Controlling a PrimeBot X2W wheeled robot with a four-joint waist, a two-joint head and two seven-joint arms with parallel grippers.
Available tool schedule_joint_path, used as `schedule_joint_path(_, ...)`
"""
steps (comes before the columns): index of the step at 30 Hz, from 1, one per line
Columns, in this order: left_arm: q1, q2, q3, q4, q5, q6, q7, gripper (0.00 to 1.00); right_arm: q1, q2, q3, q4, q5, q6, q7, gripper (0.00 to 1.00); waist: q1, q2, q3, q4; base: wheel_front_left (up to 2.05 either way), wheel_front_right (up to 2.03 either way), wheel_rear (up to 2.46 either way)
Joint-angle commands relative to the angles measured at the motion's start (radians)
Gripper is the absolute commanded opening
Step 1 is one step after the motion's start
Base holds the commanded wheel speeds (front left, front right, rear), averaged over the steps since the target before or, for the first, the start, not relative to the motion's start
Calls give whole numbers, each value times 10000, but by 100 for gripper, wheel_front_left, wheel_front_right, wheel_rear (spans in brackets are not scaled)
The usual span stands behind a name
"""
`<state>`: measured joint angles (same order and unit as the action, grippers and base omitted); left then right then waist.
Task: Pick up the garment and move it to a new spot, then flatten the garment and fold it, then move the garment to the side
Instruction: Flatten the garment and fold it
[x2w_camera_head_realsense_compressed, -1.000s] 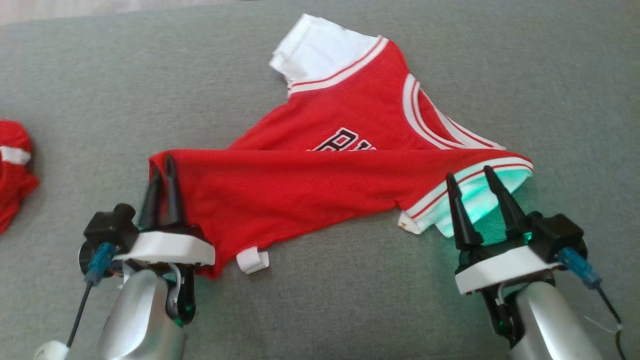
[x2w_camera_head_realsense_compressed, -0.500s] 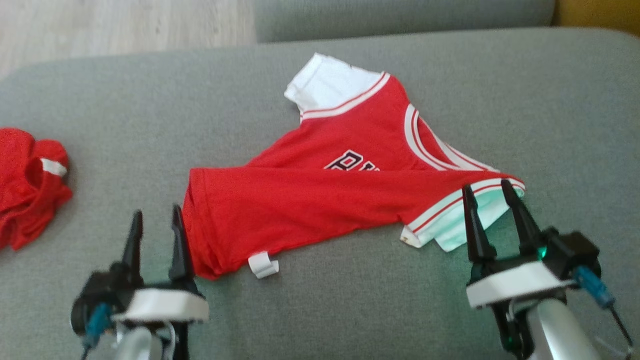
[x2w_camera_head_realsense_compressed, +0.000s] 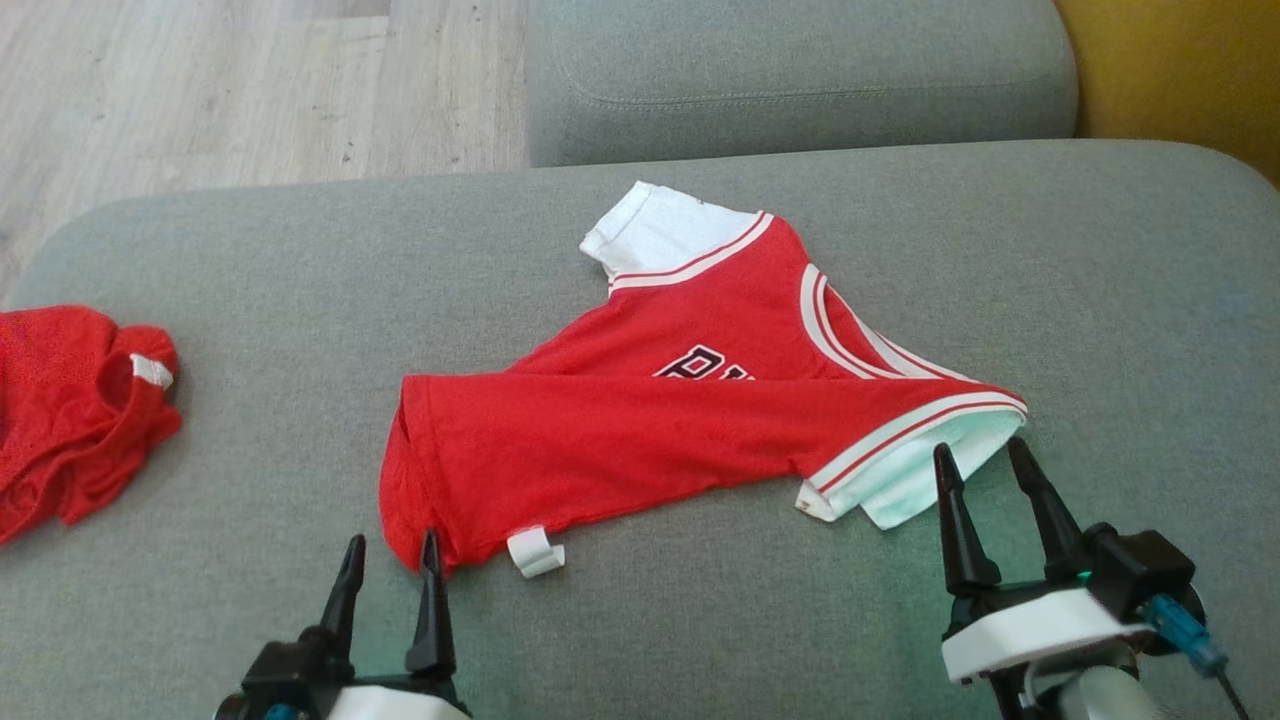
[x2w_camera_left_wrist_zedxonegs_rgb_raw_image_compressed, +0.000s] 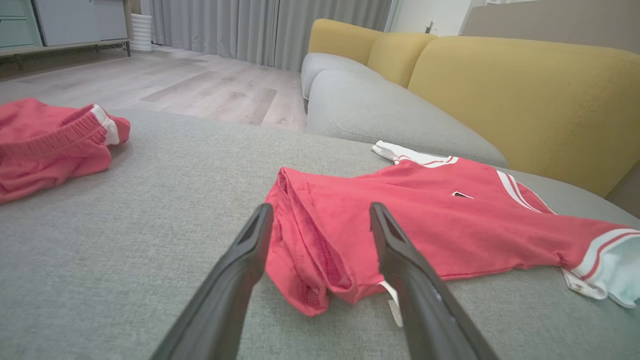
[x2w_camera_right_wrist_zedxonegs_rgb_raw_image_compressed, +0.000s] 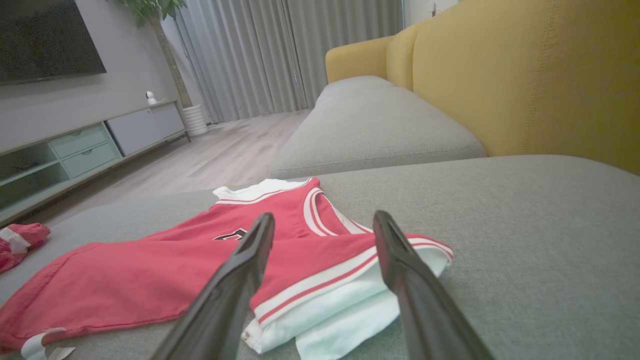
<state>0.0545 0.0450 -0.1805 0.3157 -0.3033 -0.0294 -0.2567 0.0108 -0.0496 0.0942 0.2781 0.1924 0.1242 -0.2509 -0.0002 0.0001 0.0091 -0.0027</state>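
Observation:
A red garment (x2w_camera_head_realsense_compressed: 640, 420) with white sleeves and striped trim lies folded over on the grey sofa seat (x2w_camera_head_realsense_compressed: 300, 300); its near flap covers the chest lettering. It also shows as the garment (x2w_camera_left_wrist_zedxonegs_rgb_raw_image_compressed: 425, 220) and the garment (x2w_camera_right_wrist_zedxonegs_rgb_raw_image_compressed: 165, 275) in the wrist views. My left gripper (x2w_camera_head_realsense_compressed: 391, 548) stands open just short of the garment's lower left corner, with nothing between its fingers; the left gripper (x2w_camera_left_wrist_zedxonegs_rgb_raw_image_compressed: 320, 215) frames that corner. My right gripper (x2w_camera_head_realsense_compressed: 979, 452) is open at the edge of the white sleeve (x2w_camera_head_realsense_compressed: 915, 480), apart from it. In its own view, the right gripper (x2w_camera_right_wrist_zedxonegs_rgb_raw_image_compressed: 324, 220) points at the sleeve.
A second red cloth (x2w_camera_head_realsense_compressed: 70, 400) lies crumpled at the seat's left end. Another grey cushion (x2w_camera_head_realsense_compressed: 800, 80) and a yellow backrest (x2w_camera_head_realsense_compressed: 1170, 70) stand behind. Wooden floor (x2w_camera_head_realsense_compressed: 200, 90) lies beyond the seat's far left edge. A white label (x2w_camera_head_realsense_compressed: 535, 552) sticks out near the hem.
My left gripper has let go of the garment's corner, opened and drawn back toward me. The right gripper has also drawn back a little. The camera has tilted up, showing more sofa and floor.

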Motion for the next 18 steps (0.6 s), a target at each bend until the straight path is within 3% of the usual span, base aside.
schedule_joint_path(1, -355, 54, 181, -282, 40, 10, -51, 100, -309, -9, 283, -232, 28, 65, -109, 100, 2, -1, 7, -16, 0, 0, 0)
schedule_joint_path(7, -736, 54, -459, 475, -275, -324, -51, 100, -376, -8, 513, -37, -47, 65, -109, 100, 2, -1, 247, -154, 0, 0, 0)
schedule_joint_path(18, -1486, 53, -600, 1594, -812, -271, -51, 100, -633, -7, 456, 113, -257, 65, -109, 100, 2, -1, 713, -542, 0, 0, 0)
